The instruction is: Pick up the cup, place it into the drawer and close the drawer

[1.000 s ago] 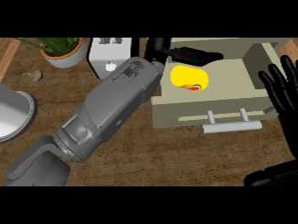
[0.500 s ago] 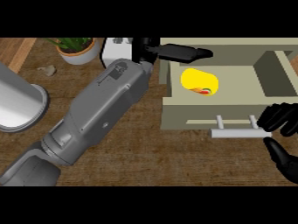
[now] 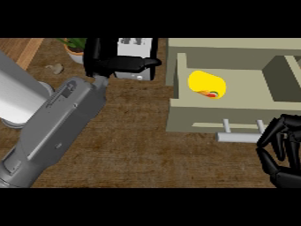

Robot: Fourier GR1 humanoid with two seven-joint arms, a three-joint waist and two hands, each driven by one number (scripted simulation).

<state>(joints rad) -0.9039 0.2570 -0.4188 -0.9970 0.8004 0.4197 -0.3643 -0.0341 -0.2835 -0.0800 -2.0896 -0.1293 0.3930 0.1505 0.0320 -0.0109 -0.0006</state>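
The yellow cup [image 3: 207,84] lies on its side inside the open beige drawer [image 3: 244,115], near its left wall. My left hand [image 3: 117,63] hovers left of the drawer over the toaster, open and holding nothing, its thumb pointing toward the drawer. My right hand [image 3: 288,148] is at the lower right with its fingers curled. Those fingers touch the right end of the drawer handle [image 3: 240,137], but I cannot see them wrapped round it.
A white toaster [image 3: 138,47] and a potted plant [image 3: 74,46] stand at the back of the wooden counter [image 3: 146,145]. A large pale cylinder [image 3: 4,90] fills the left edge. A small brown object [image 3: 54,68] lies near it.
My left hand has drawn back to the left, away from the cup in the drawer. My right hand has come down from upright and open to curled at the handle's right end.
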